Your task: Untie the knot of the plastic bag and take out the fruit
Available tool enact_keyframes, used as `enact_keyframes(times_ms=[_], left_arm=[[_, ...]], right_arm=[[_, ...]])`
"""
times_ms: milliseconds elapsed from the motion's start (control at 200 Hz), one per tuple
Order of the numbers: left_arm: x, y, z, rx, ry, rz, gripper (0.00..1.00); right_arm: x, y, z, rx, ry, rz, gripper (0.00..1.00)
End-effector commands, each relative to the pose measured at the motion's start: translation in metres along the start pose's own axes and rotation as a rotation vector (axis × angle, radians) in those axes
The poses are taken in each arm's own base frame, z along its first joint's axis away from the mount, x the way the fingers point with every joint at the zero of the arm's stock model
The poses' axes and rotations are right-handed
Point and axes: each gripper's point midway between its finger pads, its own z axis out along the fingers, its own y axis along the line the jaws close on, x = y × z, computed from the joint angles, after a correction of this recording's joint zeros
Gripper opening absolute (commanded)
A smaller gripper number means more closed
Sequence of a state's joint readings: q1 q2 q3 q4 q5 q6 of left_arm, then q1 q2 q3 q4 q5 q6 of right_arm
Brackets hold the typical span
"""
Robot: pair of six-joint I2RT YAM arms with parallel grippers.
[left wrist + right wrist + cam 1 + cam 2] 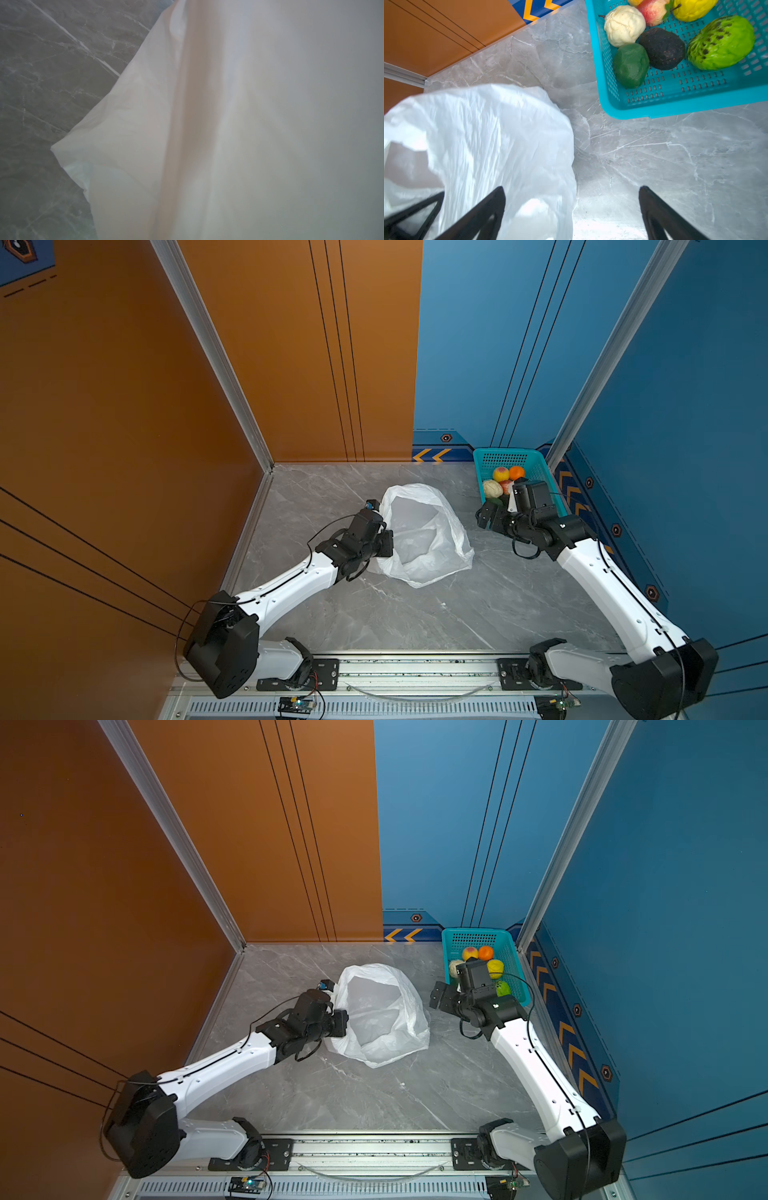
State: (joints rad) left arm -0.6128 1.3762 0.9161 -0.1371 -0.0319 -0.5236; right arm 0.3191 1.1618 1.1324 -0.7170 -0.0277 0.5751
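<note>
Left hand (373, 507): clamped shut on the rim of the plastic bag (424, 531) at the bag's 10 o'clock, holding the mouth up and open.

Right hand (572, 188): spread wide with nothing in it, hanging between the bag and the teal basket (654, 112), at about the bag's 2 o'clock.

Bag sits mid-surface (415, 614), mouth gaping and nothing tied. The fruit (662, 48) are in the basket at the surface's 2 o'clock.

Step, my read: tail end of unloading. No colour shows inside the bag, but folds at the bottom could hide a piece.

Next move calls for a check of the bag floor. If it's empty, the left hand lets go of the rim and both arms pull back; if not, the right hand goes in through the open mouth.

Views:
- Right wrist view shows the empty gap between the fingers, plus the dark green and near-black fruit. In both top views the arm hides most of that.
- Left wrist view shows only blurred white film and surface, no fingers, so that grip reads from the top views only.
</note>
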Motion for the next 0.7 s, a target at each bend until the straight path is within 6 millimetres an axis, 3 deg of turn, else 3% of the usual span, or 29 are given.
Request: enact_keyframes(times_ms=[0, 165, 411, 531, 691], left_arm=[[-0.040, -0.017, 0.010, 0.068, -0.079, 0.048, 0.00], [-0.073, -0.020, 0.036, 0.087, -0.094, 0.059, 0.00], [-0.091, -0.021, 0.068, 0.122, -0.074, 0.056, 0.04], [-0.094, -0.022, 0.068, 0.125, -0.078, 0.068, 0.16], [-0.095, -0.025, 0.056, 0.135, -0.083, 0.092, 0.55]], right_arm=[[0.031, -0.016, -0.006, 0.062, 0.049, 0.025, 1.00], [0.051, -0.020, -0.011, 0.055, 0.060, 0.039, 1.00], [0.055, -0.021, -0.018, 0.051, 0.045, 0.041, 1.00], [0.051, -0.022, -0.023, 0.055, 0.026, 0.034, 1.00], [0.047, -0.026, -0.025, 0.062, 0.017, 0.028, 1.00]])
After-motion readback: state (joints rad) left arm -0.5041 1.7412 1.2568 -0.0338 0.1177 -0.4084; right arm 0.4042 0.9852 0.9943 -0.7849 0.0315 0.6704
